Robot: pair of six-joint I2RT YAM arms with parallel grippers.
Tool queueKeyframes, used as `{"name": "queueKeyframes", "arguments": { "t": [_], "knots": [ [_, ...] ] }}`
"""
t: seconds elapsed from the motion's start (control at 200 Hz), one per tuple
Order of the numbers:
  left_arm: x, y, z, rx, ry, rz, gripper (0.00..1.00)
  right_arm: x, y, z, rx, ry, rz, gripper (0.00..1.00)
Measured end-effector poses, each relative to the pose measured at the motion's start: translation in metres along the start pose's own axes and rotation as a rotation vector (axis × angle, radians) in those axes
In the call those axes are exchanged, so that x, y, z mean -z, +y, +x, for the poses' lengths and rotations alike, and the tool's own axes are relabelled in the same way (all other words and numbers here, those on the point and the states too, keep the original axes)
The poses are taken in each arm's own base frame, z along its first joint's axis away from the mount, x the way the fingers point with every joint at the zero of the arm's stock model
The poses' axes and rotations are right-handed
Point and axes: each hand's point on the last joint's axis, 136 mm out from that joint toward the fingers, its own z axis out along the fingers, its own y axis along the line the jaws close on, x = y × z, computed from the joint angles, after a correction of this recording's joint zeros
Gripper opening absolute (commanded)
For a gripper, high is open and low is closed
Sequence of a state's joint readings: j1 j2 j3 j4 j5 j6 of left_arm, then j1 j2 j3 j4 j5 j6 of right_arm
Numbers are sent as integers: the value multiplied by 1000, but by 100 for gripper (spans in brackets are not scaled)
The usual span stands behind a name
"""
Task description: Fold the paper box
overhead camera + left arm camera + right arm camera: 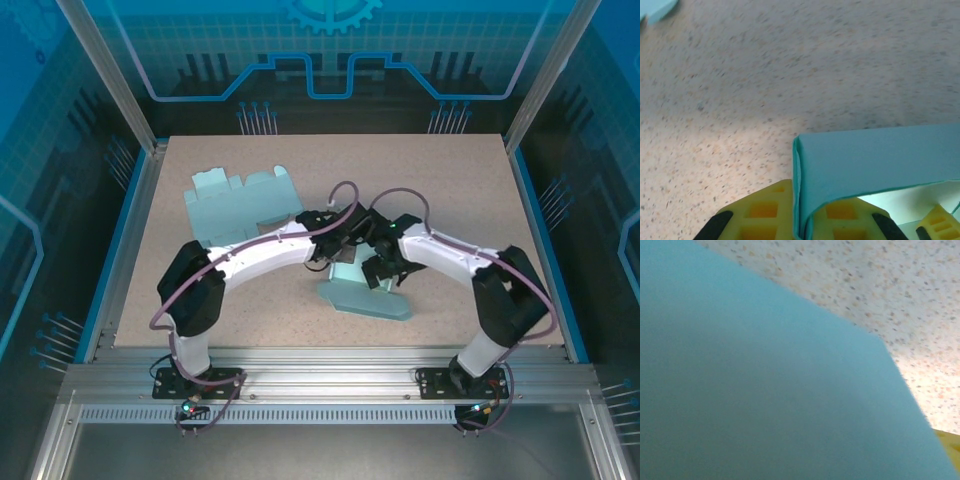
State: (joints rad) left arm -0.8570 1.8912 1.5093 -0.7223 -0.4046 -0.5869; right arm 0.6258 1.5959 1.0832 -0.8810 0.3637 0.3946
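- The paper box is held up partly folded above the middle of the table, with part of it under my wrists
- My left gripper is at the box's far-left side; its yellow fingers are pressed together on a doubled edge of the card, one on each side of the fold, so I am pinching the box
- In my left wrist view that pinched edge stands upright, and a broad teal panel runs from it to the right, with paler card below
- My right gripper is over part of the box, just beside my left one
- In my right wrist view a teal panel of the box sits close in front of the camera, with a sliver of one yellow finger at the lower right; these jaws are spread, not gripping
- A flat cutout of the same teal card lies beyond the box to its far left, well apart from it
- The speckled beige table surface surrounds the box
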Motion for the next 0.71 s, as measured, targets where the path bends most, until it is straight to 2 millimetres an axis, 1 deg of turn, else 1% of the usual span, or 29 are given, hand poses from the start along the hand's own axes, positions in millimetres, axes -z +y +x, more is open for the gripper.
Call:
{"name": "queueKeyframes", "arguments": {
  "t": [0.025, 0.115, 0.175, 0.215, 0.24, 0.26, 0.275, 0.305, 0.33, 0.335, 0.355, 0.37, 0.385, 0.405, 0.44, 0.47, 0.505, 0.565, 0.62, 0.655, 0.705],
  "knots": [
    [1, -2, -4, -9, -11, 4, 0, 2, -4, 4, -16, -5, -5, 100],
    [6, -20, -13, -69, -50, 35, 0, 11, -16, 11, -47, -25, -3, 100],
    [8, -29, -16, -103, -65, 43, 0, 14, -22, 15, -67, -34, -6, 100],
    [8, -36, -17, -117, -59, 76, 0, 15, -24, 21, -87, -41, -27, 100],
    [5, -34, -16, -120, -42, 77, 0, 18, -25, 22, -109, -59, -50, 100],
    [-1, -27, -15, -113, -23, 63, 0, 26, -27, 20, -126, -102, -75, 100],
    [-9, -19, -16, -101, -7, 44, 0, 33, -26, 19, -133, -127, -97, 100],
    [-26, -1, -15, -80, 28, 1, 0, 56, -25, 10, -154, -227, -156, 100],
    [-48, 20, -8, -59, 79, -51, 0, 74, -23, 3, -164, -301, -203, 100],
    [-51, 22, -7, -55, 86, -57, 0, 81, -23, 0, -167, -325, -217, 100],
    [-66, 36, 0, -43, 123, -88, 0, 94, -22, -5, -175, -381, -247, 100],
    [-79, 48, 7, -32, 160, -116, 0, 105, -23, -9, -182, -421, -268, 100],
    [-88, 60, 13, -20, 191, -140, 0, 112, -23, -12, -187, -448, -280, 100],
    [-96, 72, 17, -8, 217, -168, 0, 123, -24, -17, -195, -493, -298, 100],
    [-96, 85, 14, 14, 223, -185, 0, 133, -24, -22, -201, -535, -318, 100],
    [-95, 89, 13, 24, 232, -186, 0, 135, -23, -26, -201, -547, -326, 100],
    [-95, 92, 15, 26, 241, -190, 0, 131, -21, -27, -198, -536, -327, 100],
    [-94, 90, 20, 18, 252, -188, 0, 115, -17, -28, -192, -493, -313, 100],
    [-93, 86, 22, 10, 258, -181, 0, 99, -13, -24, -183, -443, -297, 100],
    [-93, 84, 23, 4, 258, -178, 0, 93, -13, -22, -179, -423, -290, 100],
    [-92, 83, 23, -4, 258, -175, 0, 91, -13, -20, -180, -414, -283, 100]
  ]
}}
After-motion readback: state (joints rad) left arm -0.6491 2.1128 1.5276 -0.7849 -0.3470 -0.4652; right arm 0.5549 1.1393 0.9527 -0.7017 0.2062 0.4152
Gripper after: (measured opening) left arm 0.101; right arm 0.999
